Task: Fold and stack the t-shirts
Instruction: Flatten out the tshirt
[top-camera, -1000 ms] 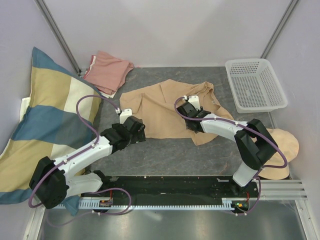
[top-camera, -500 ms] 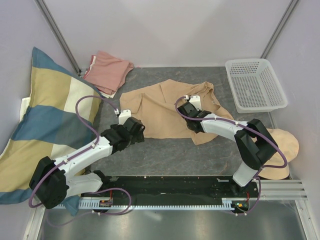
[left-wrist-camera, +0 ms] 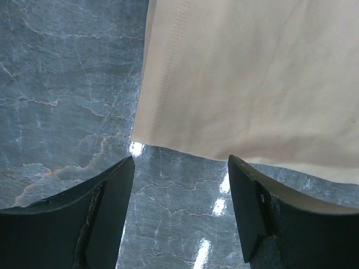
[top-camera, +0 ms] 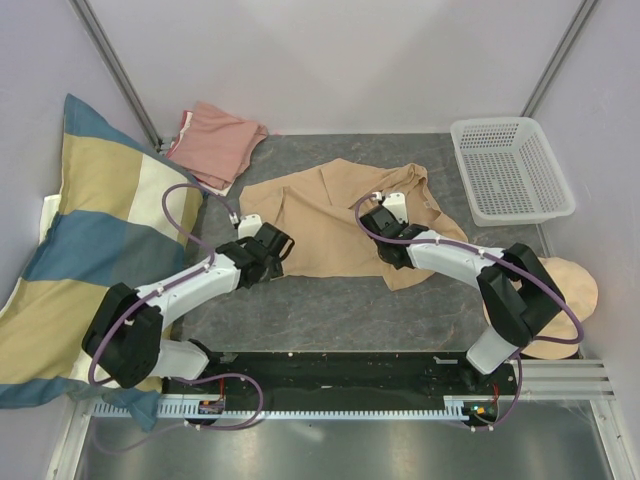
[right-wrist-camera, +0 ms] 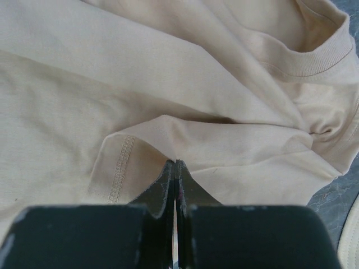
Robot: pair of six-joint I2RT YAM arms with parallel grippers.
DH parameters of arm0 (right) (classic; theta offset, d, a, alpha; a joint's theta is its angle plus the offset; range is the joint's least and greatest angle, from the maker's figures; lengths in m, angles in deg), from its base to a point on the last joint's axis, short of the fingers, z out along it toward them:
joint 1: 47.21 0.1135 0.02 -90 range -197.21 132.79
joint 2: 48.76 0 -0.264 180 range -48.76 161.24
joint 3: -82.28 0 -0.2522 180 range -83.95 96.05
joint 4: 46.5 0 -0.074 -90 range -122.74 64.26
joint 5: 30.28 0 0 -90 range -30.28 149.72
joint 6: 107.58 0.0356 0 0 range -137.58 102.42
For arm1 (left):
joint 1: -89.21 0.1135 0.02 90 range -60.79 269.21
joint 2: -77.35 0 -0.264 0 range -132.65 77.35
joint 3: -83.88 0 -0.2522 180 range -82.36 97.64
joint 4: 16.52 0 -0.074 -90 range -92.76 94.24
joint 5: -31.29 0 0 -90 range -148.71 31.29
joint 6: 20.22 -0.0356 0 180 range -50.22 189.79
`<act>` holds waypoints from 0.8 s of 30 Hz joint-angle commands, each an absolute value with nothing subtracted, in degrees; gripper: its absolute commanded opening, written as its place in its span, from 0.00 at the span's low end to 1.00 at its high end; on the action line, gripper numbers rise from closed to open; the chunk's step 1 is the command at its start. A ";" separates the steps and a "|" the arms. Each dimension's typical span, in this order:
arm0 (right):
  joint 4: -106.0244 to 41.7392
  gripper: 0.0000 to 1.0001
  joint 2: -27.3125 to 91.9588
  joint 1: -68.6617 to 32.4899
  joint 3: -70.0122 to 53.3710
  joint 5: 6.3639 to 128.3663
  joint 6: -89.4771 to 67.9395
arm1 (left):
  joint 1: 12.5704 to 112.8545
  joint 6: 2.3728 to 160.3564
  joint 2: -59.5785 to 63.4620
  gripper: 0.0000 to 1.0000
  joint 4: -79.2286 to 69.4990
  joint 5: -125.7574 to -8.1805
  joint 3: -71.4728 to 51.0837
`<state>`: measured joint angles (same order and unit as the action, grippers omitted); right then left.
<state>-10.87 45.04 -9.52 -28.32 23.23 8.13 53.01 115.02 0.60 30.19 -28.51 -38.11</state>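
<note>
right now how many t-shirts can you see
2. The tan t-shirt lies spread out in the middle; the pink t-shirt sits folded at the far left, beside the striped pillow. More could be hidden underneath.

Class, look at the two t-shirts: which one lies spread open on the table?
The tan t-shirt, open in the middle; the salmon-pink t-shirt sits bundled at the back left.

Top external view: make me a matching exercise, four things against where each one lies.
Things:
1. tan t-shirt
2. pink t-shirt
3. white basket
4. striped pillow

Places:
A. far right corner
B. propped along the left side
C. spread out in the middle
D. far left corner

Pairs: 1-C, 2-D, 3-A, 4-B
</note>
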 commanded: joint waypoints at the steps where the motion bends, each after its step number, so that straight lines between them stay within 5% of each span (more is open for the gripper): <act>1: -10.68 0.00 43.18 -9.68 -28.85 22.19 8.70 | 54.84 119.18 -0.08 0.75 28.09 -29.52 -37.80; 24: -10.59 0.00 43.35 -10.04 -30.16 22.99 8.52 | 60.21 121.82 0.00 0.92 20.27 -33.66 -43.96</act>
